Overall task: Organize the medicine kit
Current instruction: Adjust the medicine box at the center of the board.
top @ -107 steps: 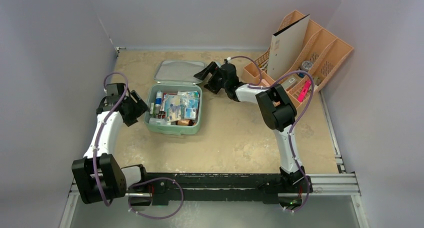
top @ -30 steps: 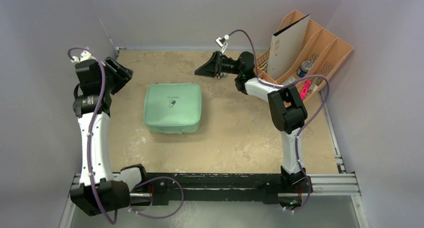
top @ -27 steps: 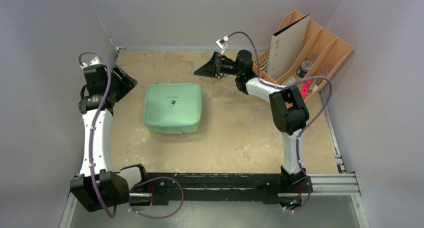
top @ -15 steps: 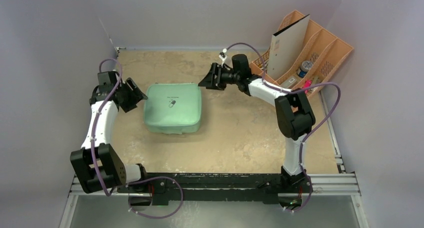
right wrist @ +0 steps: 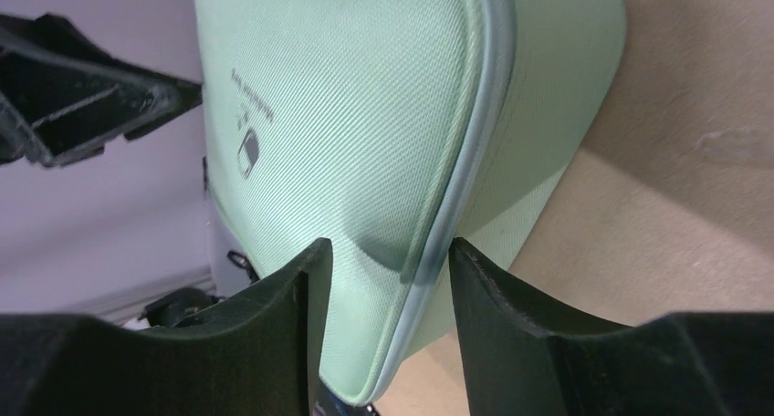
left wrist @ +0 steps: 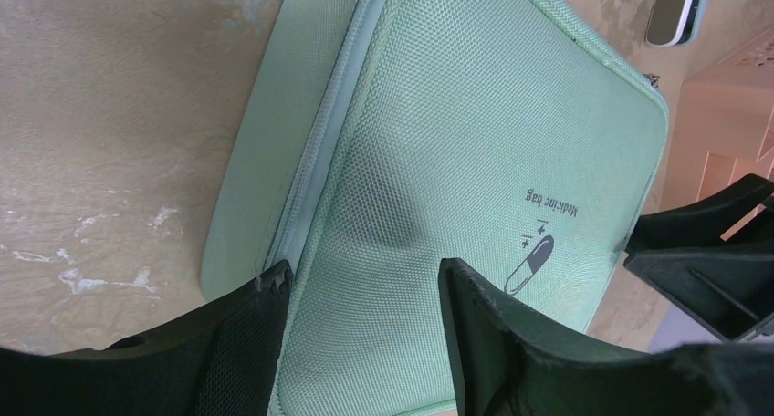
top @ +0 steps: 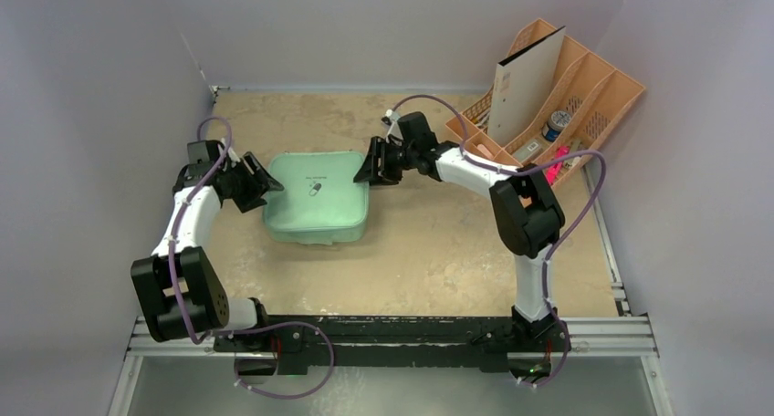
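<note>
The medicine kit [top: 319, 211] lies closed on our table [top: 438, 243], left of centre. Our left gripper [top: 258, 181] sits at its left edge, jaws apart over the lid. Our right gripper [top: 370, 163], jaws also apart, straddles its far right corner. Farther right stands an orange organizer [top: 593, 92].

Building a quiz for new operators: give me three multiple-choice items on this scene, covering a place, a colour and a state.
1. Where does the peach organizer stand? A) far right corner of the table B) near left corner C) centre
2. What colour is the medicine kit? A) red B) mint green C) blue
3. The kit is: A) wide open B) shut C) lying on its side
Answers: 1 A, it sits at the far right; 2 B, green in all views; 3 B, its top covers everything inside.
</note>
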`<action>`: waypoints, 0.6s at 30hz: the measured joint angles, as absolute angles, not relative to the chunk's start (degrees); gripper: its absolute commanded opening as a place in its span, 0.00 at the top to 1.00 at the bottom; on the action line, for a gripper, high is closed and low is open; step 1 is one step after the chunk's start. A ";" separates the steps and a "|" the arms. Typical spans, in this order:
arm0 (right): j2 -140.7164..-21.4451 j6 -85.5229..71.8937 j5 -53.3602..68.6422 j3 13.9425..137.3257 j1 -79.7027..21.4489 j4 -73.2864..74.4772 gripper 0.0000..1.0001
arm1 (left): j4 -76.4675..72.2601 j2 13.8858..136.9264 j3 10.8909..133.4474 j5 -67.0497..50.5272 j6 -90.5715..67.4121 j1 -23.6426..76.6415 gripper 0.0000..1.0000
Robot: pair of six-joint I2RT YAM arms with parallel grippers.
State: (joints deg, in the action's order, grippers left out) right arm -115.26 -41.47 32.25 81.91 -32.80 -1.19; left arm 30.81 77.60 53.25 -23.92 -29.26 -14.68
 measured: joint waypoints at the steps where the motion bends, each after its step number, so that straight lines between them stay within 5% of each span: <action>1: -115.59 -41.12 31.77 82.96 -32.86 0.10 0.51 | 30.44 77.60 52.93 -24.27 -29.26 -14.72 0.42; 7: -119.42 -39.59 30.33 88.49 -32.49 3.22 0.71 | 29.98 76.29 51.79 -25.36 -29.32 -14.94 0.42; 18: -127.81 -37.01 29.50 101.86 -32.36 7.75 0.73 | 34.06 70.37 52.45 -14.90 -29.43 -14.87 0.34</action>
